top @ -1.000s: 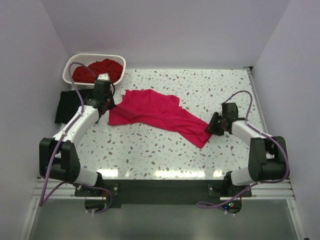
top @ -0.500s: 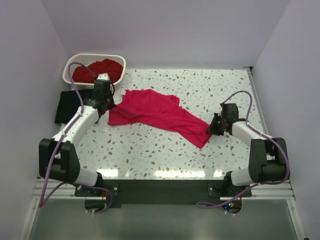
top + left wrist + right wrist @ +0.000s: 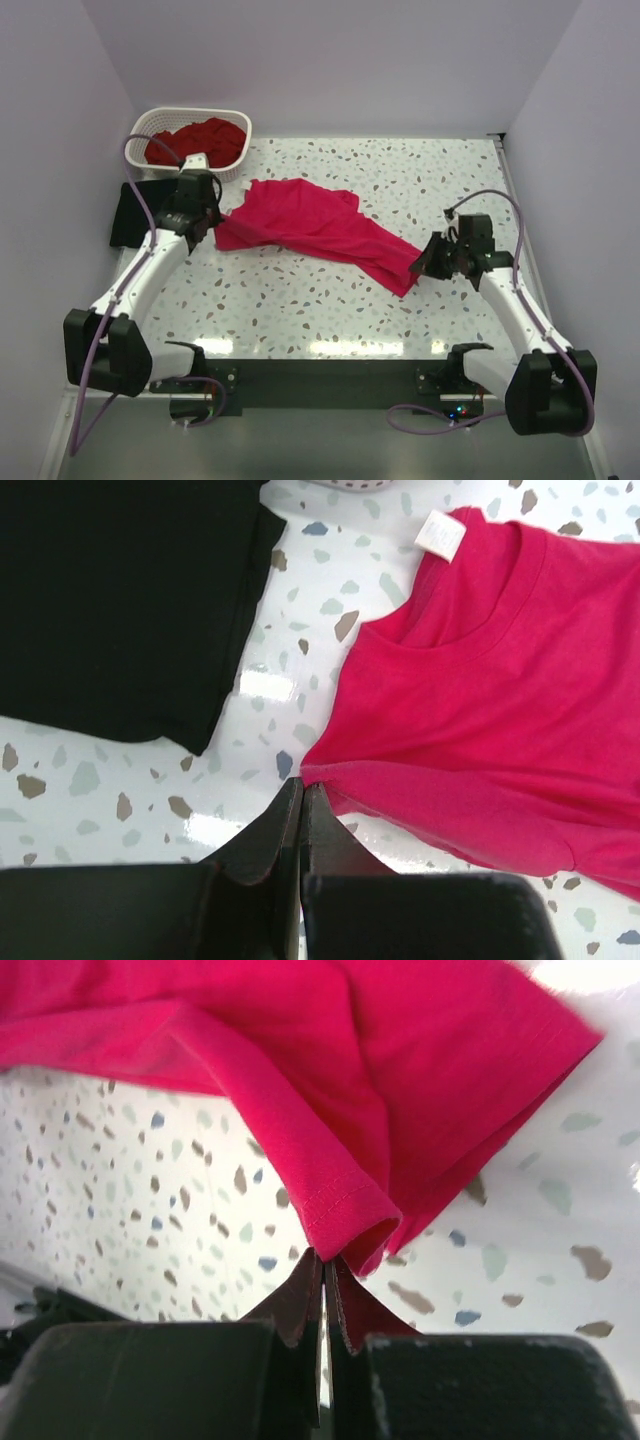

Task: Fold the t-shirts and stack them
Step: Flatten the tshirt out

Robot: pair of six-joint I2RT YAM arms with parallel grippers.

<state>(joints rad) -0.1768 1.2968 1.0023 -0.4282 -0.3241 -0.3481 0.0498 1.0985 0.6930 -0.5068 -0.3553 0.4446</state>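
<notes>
The bright pinkish-red t-shirt (image 3: 312, 228) lies stretched across the speckled table, its collar and white label in the left wrist view (image 3: 480, 670). My left gripper (image 3: 207, 222) is shut on its left edge (image 3: 302, 782). My right gripper (image 3: 420, 264) is shut on its hem at the lower right corner (image 3: 325, 1258), and the cloth (image 3: 330, 1090) hangs from the tips. The black t-shirt (image 3: 133, 212) lies flat at the table's left edge, also in the left wrist view (image 3: 110, 600). The darker red t-shirt (image 3: 200, 140) sits bunched in the basket.
A white lattice basket (image 3: 145, 125) stands at the back left corner. White walls close in the table on the left, back and right. The table's front edge runs just ahead of the arm bases.
Both arms have lifted, and the right gripper has closed on the pinkish-red shirt. The left gripper moved left, the right gripper moved up. The shirt is a little more stretched.
</notes>
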